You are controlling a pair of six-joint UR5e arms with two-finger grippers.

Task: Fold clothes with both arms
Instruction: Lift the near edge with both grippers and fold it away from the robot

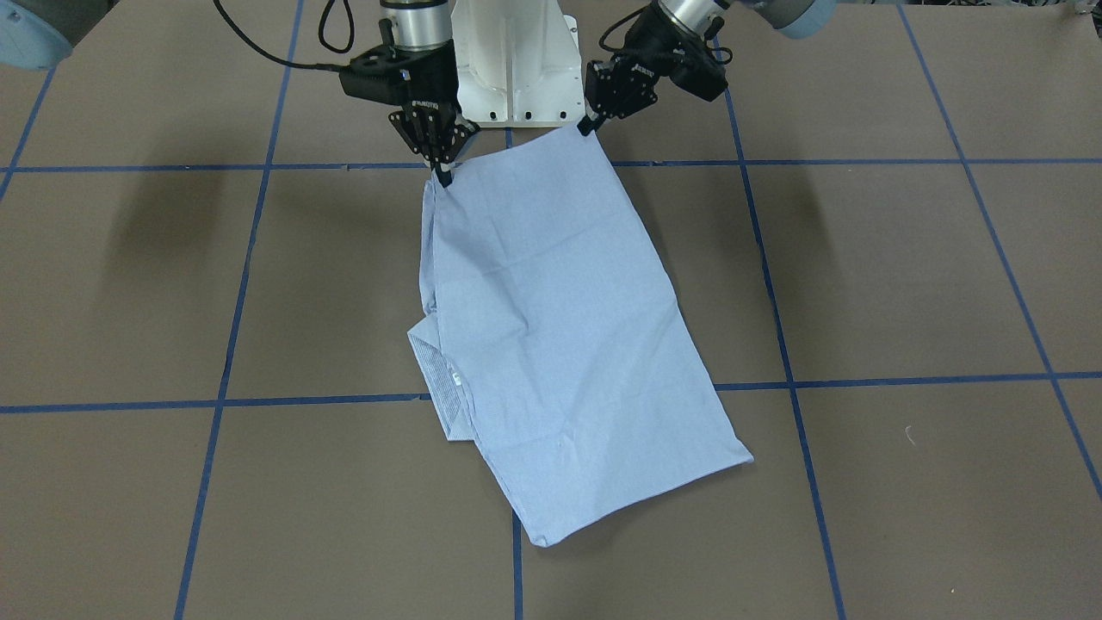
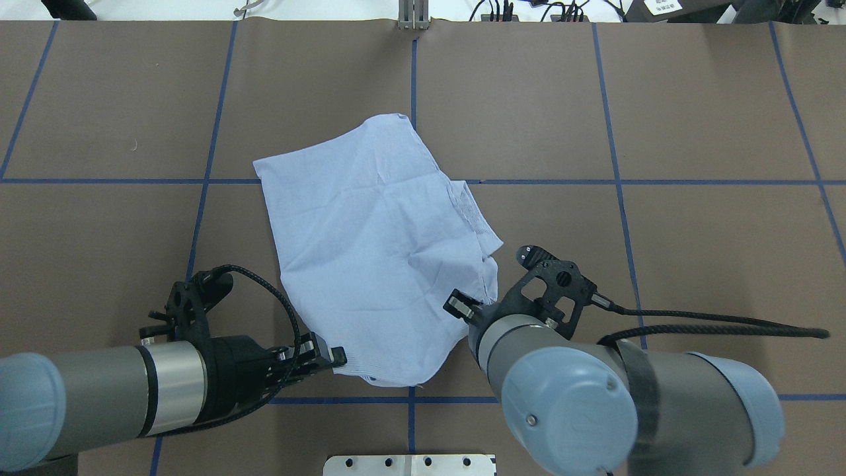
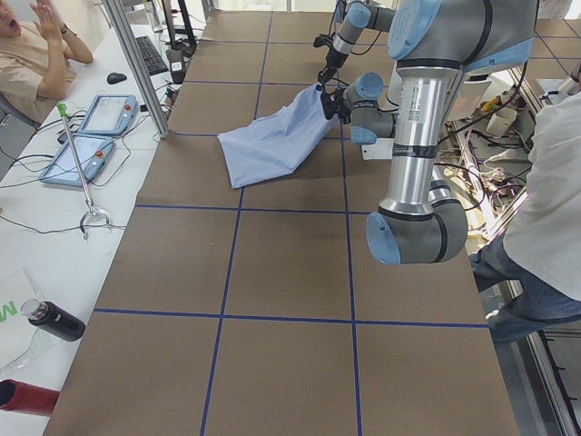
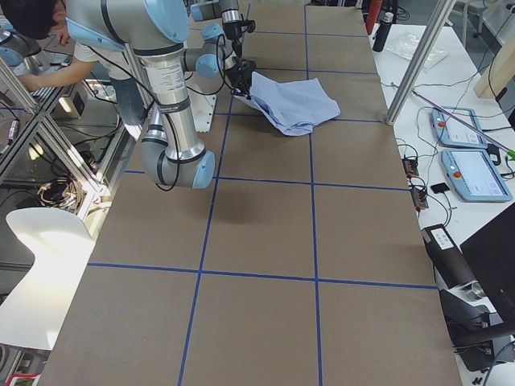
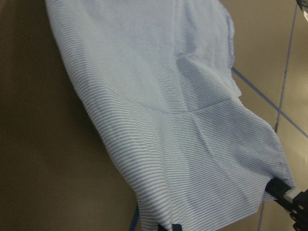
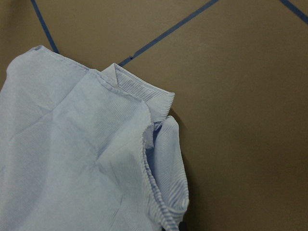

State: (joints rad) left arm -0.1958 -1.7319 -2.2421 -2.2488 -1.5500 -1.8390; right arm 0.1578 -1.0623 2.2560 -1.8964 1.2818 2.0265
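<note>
Fingers (image 1: 442, 168) seemingly pinch shirt (image 1: 551, 327) corners.

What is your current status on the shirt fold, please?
Left hand, right hand shut on near corners of shirt. Near edge lifted, far end on table. No obstruction seen.

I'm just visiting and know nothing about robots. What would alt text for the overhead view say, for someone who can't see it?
A robot's left claw and right claw each pinch a near corner of a folded light blue shirt, holding that edge up off a brown table gridded with blue tape. The shirt's far end lies flat.
</note>
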